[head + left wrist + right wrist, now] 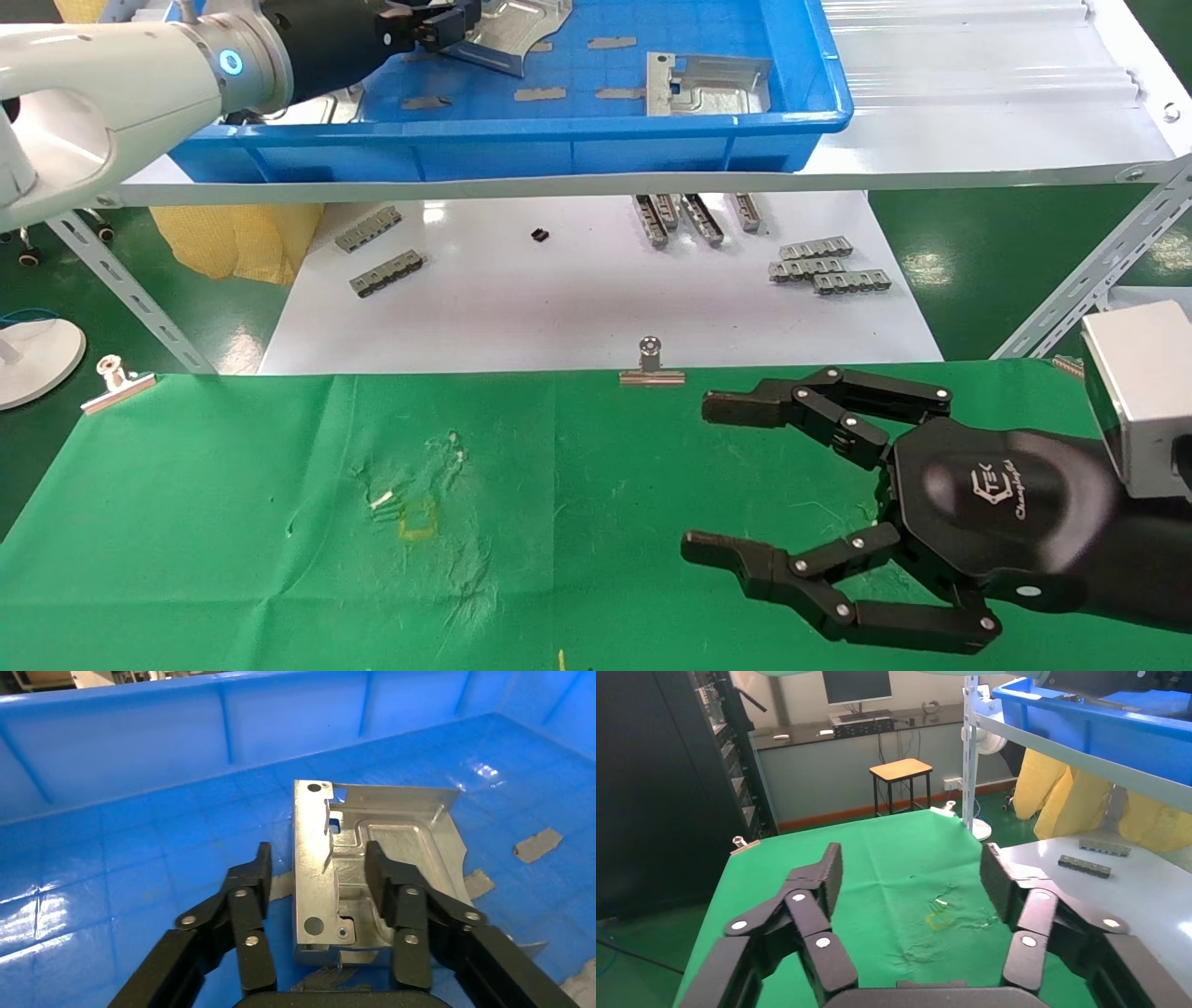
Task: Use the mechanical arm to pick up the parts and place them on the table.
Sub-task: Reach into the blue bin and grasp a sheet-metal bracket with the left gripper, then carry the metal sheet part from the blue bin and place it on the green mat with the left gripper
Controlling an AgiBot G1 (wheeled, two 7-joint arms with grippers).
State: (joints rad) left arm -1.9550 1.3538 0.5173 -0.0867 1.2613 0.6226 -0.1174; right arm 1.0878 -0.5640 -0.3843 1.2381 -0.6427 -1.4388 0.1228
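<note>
My left gripper (438, 23) reaches into the blue bin (605, 140) on the shelf. In the left wrist view its fingers (316, 855) are open and straddle a silver stamped part (393, 822). One finger lies over the embossed face and the other stands just off the bent edge, above the bin floor (140, 741). This part (521, 33) shows at the bin's far side in the head view. A second silver part (708, 84) lies flat in the bin's right half. My right gripper (703, 476) is open and empty above the green cloth table (233, 522), as the right wrist view (911, 855) also shows.
Small grey tabs (540, 93) lie in the bin. Grey ridged strips (386, 273) (829, 270) (694, 216) lie on the white tabletop under the white shelf (978, 121). Binder clips (651, 365) (116, 382) hold the cloth's far edge. A yellow bag (233, 238) sits behind.
</note>
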